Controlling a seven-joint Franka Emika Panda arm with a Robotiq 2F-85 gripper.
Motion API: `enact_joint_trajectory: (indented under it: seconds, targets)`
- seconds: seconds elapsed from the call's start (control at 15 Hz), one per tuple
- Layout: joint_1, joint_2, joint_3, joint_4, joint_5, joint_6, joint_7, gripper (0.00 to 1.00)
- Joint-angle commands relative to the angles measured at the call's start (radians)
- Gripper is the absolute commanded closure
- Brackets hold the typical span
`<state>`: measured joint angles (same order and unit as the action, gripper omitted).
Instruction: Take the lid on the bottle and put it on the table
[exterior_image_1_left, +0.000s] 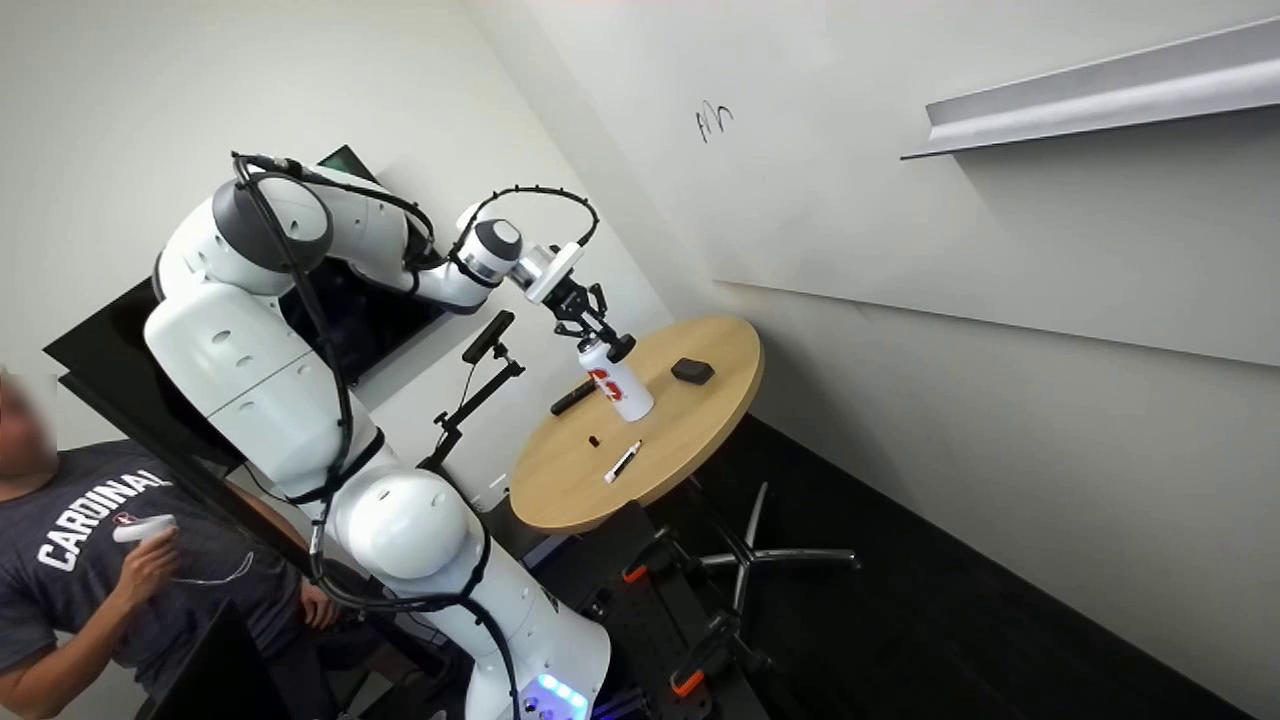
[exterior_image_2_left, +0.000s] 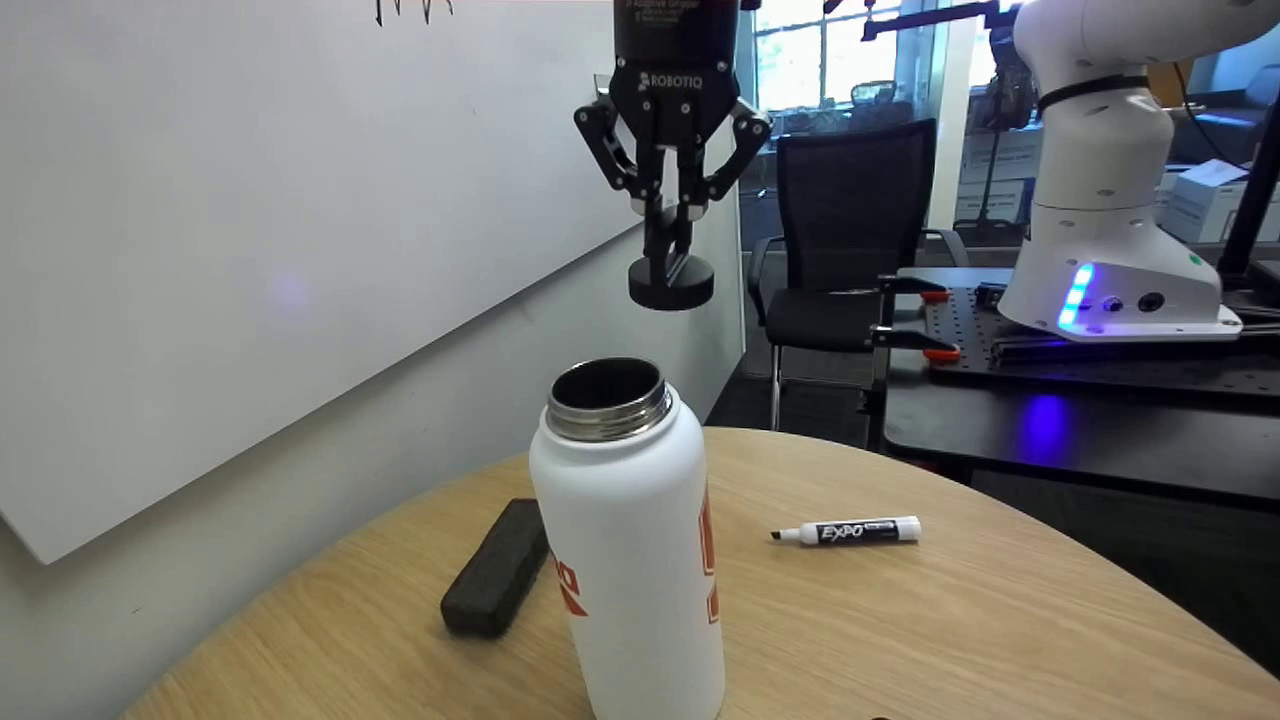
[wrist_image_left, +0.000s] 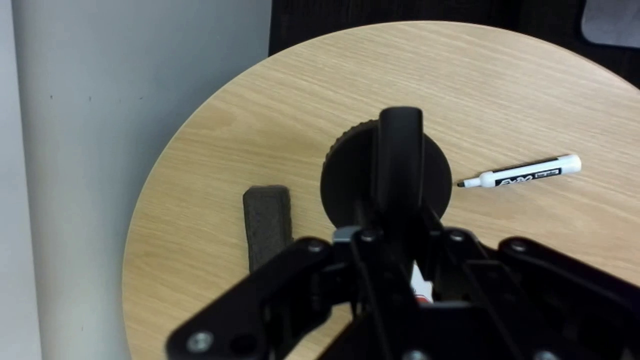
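Gripper (exterior_image_2_left: 668, 232): clenched, loaded. Wall (exterior_image_2_left: 450, 410): pale, close by, bearing a whiteboard (exterior_image_2_left: 250, 230). Table (exterior_image_2_left: 960, 610): round, flat wood, judged a steady set-down surface. Bottle (exterior_image_2_left: 640, 550): upright on it, mouth open. Eraser (exterior_image_2_left: 497, 572): near the bottle. Lid (exterior_image_2_left: 668, 297): in the grip, off the bottle, not yet down; judged light, stiff, hard to break; may twist, so best held across its middle.

The white arm (exterior_image_1_left: 265, 365) is showing grey joint caps (exterior_image_1_left: 498, 238) and black cables (exterior_image_1_left: 345, 425); blue lights (exterior_image_2_left: 1076, 294) are glowing; the black claw (exterior_image_2_left: 668, 255) is bearing "ROBOTIQ" lettering (exterior_image_2_left: 670, 82).
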<state>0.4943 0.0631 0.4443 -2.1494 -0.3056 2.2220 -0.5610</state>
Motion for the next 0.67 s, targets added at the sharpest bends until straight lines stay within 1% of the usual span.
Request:
enact_joint_trajectory:
  seconds: [0.0,0.2,0.33,0.47,0.6]
  targets:
    - [-0.011,-0.002,0.011,0.002,-0.001,-0.002,0.001,0.95]
    - [-0.052,0.019,-0.014,-0.039,0.078,0.070,-0.034,0.95]
    - [-0.081,0.037,-0.027,-0.077,0.119,0.148,-0.044,0.95]
    - [-0.108,0.062,-0.039,-0.113,0.137,0.243,-0.059,0.95]
    - [-0.126,0.093,-0.045,-0.146,0.124,0.324,-0.056,0.95]
